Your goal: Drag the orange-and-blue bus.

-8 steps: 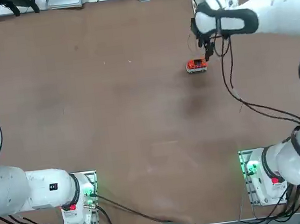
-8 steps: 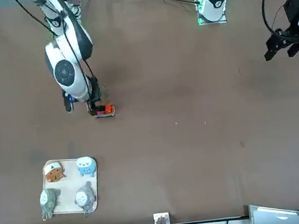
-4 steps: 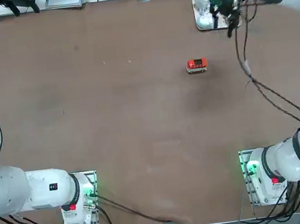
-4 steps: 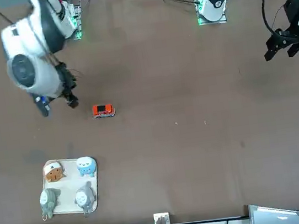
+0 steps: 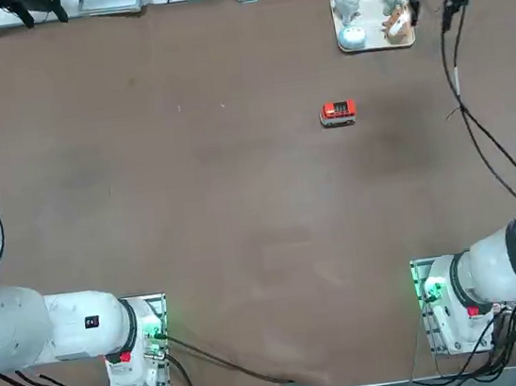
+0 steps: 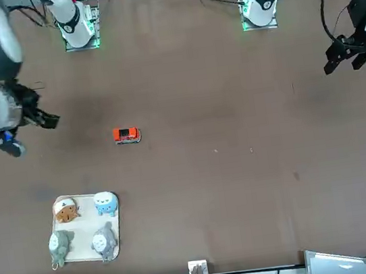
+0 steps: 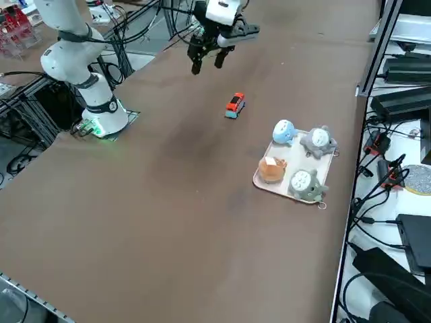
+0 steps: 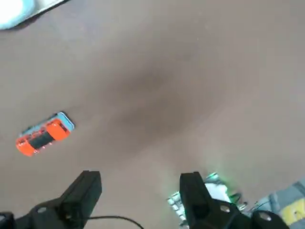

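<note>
The orange-and-blue bus (image 7: 235, 105) stands apart from the released right gripper (image 7: 207, 61), with dragging likely finished or unstarted; next, judge its spot, then retreat or re-approach.

No text, label, brand, number or sign can be read on anything in the views.
</note>
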### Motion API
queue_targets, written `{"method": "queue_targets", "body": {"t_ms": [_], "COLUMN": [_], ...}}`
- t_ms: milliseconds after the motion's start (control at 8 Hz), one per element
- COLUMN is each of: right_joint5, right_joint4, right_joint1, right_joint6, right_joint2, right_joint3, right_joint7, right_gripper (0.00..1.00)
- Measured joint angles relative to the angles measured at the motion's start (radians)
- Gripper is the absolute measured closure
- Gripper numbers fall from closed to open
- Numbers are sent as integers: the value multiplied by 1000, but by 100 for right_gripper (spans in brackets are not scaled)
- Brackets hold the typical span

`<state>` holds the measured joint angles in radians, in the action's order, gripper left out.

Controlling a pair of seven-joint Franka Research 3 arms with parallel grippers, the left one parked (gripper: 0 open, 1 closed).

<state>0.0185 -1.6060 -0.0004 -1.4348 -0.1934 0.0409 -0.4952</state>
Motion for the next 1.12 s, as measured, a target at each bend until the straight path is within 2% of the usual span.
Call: {"method": "queue_targets", "body": {"t_ms": [250,500,750,1000,1125], "right_joint5": [45,64,1,-75,-81], "right_joint4": [20,22,-23,-69,-78], "right_joint1": [-27,-27,-24,-22,-21], "right_joint6": [1,-55,-111,-112,-114], "right_joint2": [1,33,139,257,281], "right_joint3": [-1,-1,3,8,10], "right_joint7": [216,369,418,479,497], "right_gripper": [0,0,0,0,0]}}
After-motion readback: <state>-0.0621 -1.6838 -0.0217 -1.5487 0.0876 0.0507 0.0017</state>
